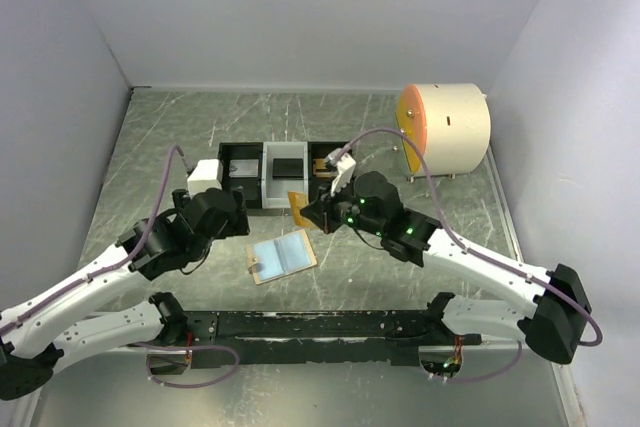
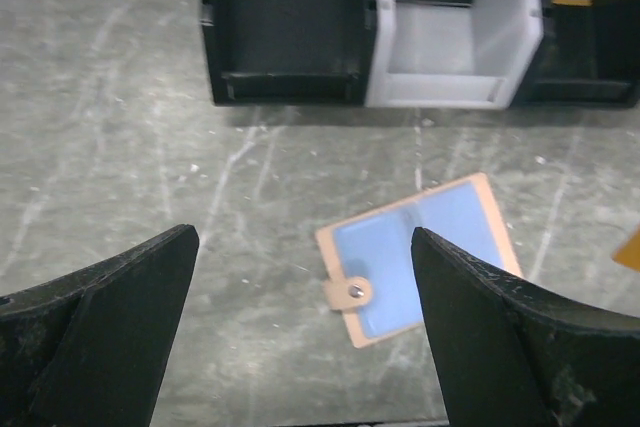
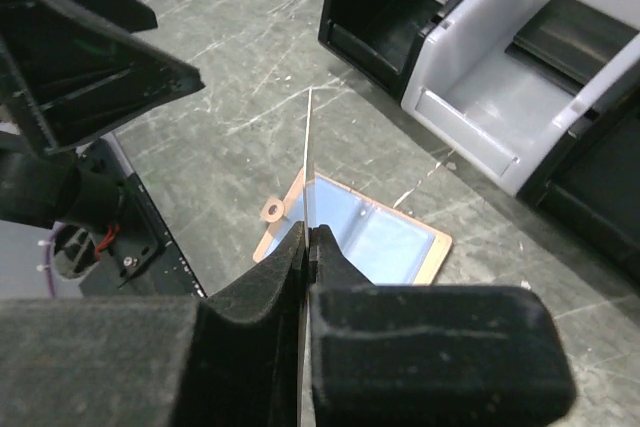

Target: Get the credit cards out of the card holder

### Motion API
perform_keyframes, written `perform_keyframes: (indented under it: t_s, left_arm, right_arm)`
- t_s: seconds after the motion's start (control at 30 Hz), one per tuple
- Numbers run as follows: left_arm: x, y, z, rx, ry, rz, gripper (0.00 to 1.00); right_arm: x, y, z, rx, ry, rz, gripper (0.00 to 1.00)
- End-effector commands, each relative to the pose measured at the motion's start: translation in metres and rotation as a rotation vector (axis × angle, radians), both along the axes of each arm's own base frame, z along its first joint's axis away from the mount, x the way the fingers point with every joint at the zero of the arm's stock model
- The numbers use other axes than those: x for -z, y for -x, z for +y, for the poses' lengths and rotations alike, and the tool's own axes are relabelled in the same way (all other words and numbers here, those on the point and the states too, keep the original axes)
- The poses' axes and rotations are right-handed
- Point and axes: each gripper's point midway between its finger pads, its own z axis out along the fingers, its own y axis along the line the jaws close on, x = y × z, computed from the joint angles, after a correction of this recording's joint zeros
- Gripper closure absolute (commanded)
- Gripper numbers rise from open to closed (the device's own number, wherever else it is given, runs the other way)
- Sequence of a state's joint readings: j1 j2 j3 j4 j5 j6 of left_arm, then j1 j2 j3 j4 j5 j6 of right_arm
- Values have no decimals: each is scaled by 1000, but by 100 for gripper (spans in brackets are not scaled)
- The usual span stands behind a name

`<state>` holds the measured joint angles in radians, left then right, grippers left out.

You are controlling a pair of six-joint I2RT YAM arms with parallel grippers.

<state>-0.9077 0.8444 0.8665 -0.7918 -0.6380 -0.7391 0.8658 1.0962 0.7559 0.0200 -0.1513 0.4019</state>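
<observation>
Bright, even overhead light, soft shadows; left claw (image 2: 303, 247) looms blurred (too close).

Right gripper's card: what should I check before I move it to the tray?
1. Right gripper shut on card: ok.
2. Card free of holder: ok, the holder lies open on the table.
3. Left gripper open, off holder: ok.
4. Card over tray: not ok, it is short of the near wall.
5. Holder slots emptied: cannot tell.
</observation>
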Motion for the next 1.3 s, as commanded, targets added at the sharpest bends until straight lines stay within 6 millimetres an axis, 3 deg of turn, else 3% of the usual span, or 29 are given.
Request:
perform_keyframes:
  t_s: [0.0, 0.27, 0.47, 0.63, 0.8, 1.07, 1.27]
  left_arm:
    - [-10, -18, 38, -85, -147, -68, 0]
    - [4, -48, 77, -158, -86, 4, 0]
    - [11, -48, 99, -282, -130, 51, 0]
    - [0, -47, 90, -228, -69, -15, 0]
    - [-6, -45, 95, -240, -65, -50, 0]
    - [-7, -45, 96, -249, -68, -52, 0]
    - [-8, -45, 94, -236, -65, -53, 0]
  right_arm:
    - [2, -13, -5, 76, 177, -137, 100]
    - [-7, -20, -11, 104, 254, -249, 100]
    - [-3, -34, -23, 142, 369, -316, 100]
    - [6, -57, -35, 227, 486, -318, 100]
    - [9, -87, -48, 252, 501, -273, 100]
    - [-21, -140, -72, 320, 350, -230, 100]
    - [-14, -157, -76, 302, 437, -233, 100]
